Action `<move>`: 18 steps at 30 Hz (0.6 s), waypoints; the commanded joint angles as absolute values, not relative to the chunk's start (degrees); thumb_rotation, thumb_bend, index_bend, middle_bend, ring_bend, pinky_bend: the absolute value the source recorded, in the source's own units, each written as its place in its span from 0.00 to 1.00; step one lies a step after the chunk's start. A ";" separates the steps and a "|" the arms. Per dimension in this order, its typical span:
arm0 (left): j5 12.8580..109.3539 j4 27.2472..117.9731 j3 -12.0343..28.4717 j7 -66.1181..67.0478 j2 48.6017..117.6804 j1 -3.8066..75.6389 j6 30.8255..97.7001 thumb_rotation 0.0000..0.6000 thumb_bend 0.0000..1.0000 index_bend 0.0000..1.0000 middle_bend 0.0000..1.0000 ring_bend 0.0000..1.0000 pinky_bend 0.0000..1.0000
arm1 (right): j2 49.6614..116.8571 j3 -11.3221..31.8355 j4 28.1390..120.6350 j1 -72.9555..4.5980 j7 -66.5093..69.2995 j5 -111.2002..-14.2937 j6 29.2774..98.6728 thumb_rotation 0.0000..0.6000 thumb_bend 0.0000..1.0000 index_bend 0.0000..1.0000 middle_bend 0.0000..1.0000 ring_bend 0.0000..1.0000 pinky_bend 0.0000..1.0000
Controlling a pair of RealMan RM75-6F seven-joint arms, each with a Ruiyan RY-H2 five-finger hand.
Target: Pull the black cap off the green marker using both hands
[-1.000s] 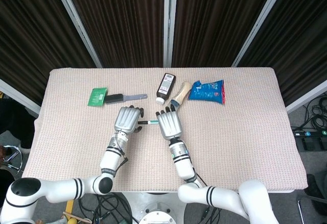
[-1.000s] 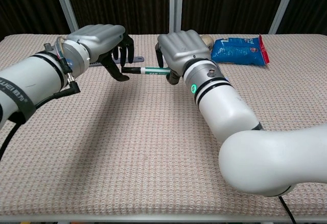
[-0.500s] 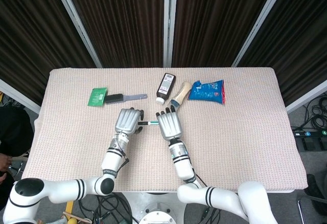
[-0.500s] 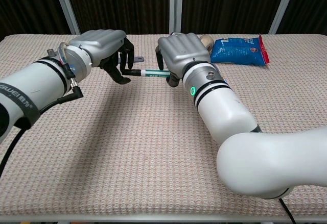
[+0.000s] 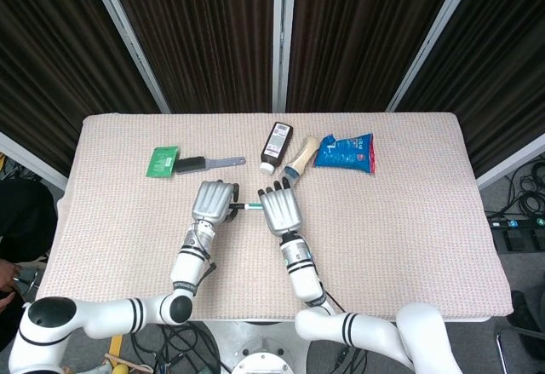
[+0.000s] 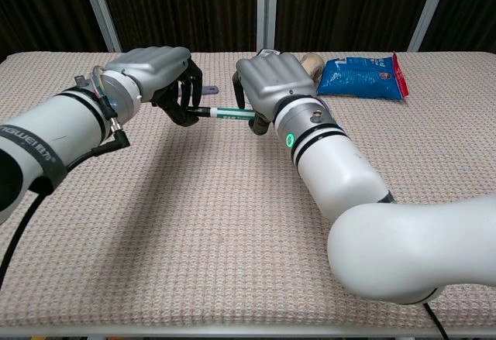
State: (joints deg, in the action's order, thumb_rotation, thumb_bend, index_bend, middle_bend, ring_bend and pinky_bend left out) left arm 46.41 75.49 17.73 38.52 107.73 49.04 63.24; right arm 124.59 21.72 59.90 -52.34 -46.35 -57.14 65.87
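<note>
holding the marker between 2 hands

the green marker (image 6: 227,111) lies level above the table (image 6: 194,224), spanning the gap between both hands. the left hand (image 6: 159,71) has its fingers (image 6: 184,92) curled around the black cap (image 6: 203,111) end. the right hand (image 6: 267,82) grips the barrel's other end under its fingers, hiding that part. in the head view only a short stretch of marker shows between the knuckles.
</note>
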 commanded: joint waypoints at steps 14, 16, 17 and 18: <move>47.59 74.09 17.50 36.98 108.55 48.85 63.77 1.00 0.37 0.60 0.62 0.54 0.65 | 124.15 21.89 60.45 -52.02 -45.90 -57.72 66.12 1.00 0.31 0.62 0.59 0.30 0.23; 47.53 74.15 17.57 36.81 108.52 48.77 63.73 1.00 0.39 0.61 0.63 0.55 0.66 | 124.07 21.91 60.51 -51.97 -45.95 -57.71 66.13 1.00 0.31 0.62 0.59 0.30 0.23; 47.44 74.27 17.64 36.63 108.45 48.71 63.63 1.00 0.40 0.62 0.63 0.56 0.67 | 124.02 21.90 60.54 -51.93 -46.00 -57.72 66.17 1.00 0.31 0.62 0.59 0.30 0.23; 47.38 74.37 17.67 36.50 108.36 48.64 63.55 1.00 0.41 0.62 0.64 0.56 0.67 | 123.99 21.89 60.56 -51.88 -46.02 -57.72 66.20 1.00 0.31 0.62 0.59 0.30 0.23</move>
State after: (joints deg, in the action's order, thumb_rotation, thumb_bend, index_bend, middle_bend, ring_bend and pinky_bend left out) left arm 47.41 74.34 17.65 36.52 108.38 48.67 63.58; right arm 123.99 21.89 60.56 -51.87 -46.03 -57.72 66.20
